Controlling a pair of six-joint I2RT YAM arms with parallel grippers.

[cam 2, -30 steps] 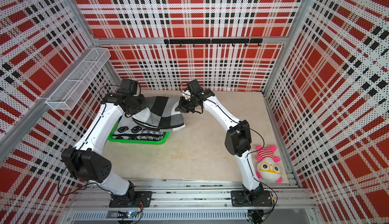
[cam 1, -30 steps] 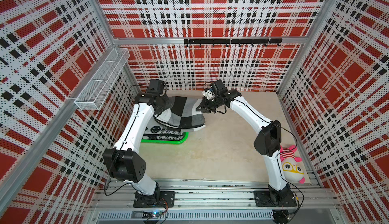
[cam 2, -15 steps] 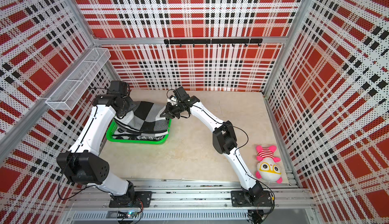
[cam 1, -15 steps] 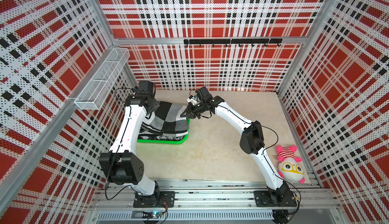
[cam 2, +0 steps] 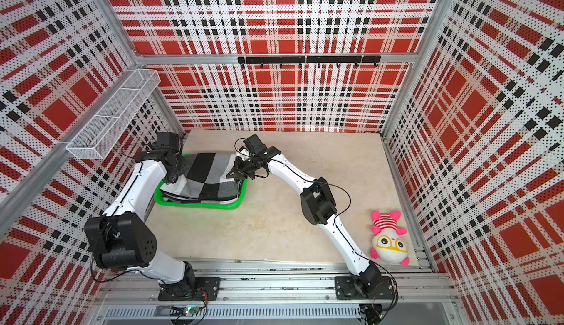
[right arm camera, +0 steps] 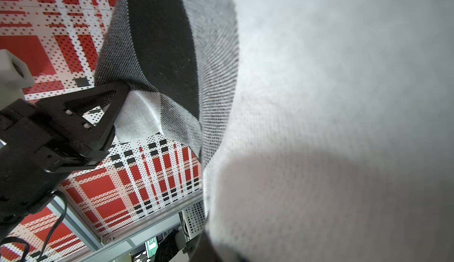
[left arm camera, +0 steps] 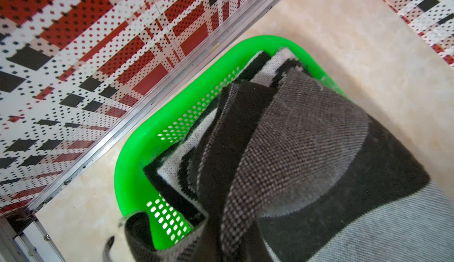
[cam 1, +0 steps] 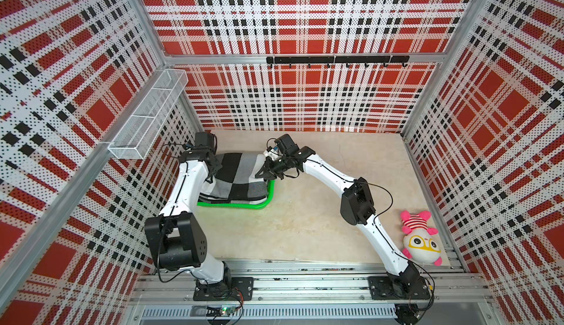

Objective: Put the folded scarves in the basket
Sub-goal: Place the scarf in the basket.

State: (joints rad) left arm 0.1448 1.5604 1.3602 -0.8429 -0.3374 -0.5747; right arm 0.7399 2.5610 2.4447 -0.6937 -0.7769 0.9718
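as left hand (cam 1: 216, 170), right hand (cam 1: 263, 172) grip ends | scarf (cam 1: 238, 181) over basket (cam 1: 266, 200)

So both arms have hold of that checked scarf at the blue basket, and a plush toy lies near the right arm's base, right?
Not quite. The basket is bright green, not blue. Both top views and the left wrist view show its green rim around the lower folds of the checked scarf. The rest is right.

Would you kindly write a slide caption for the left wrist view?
Folded checked scarf draped into the green basket beside the plaid wall.
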